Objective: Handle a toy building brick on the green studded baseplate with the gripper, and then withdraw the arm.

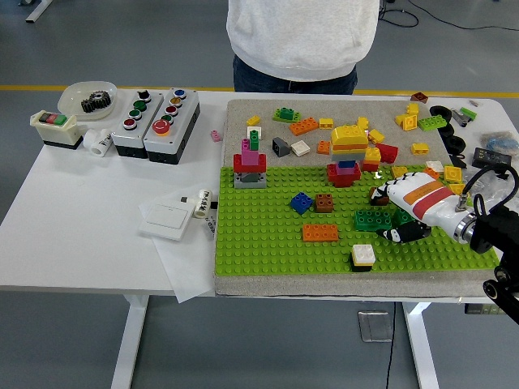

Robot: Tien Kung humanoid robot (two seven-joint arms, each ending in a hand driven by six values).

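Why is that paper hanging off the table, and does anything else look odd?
The white paper sheet overhangs the table's near edge, askew under a white switch plate. Loose bricks lie scattered on the grey mat behind the green baseplate. Nothing looks damaged.

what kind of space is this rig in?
Probably a lab or workshop test area: a white table holding industrial push-button boxes and a green baseplate of toy bricks, on a grey floor with a yellow line.

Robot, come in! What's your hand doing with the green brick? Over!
Right hand curled beside green brick, grip unclear. Brick sits on baseplate. White brick close by.
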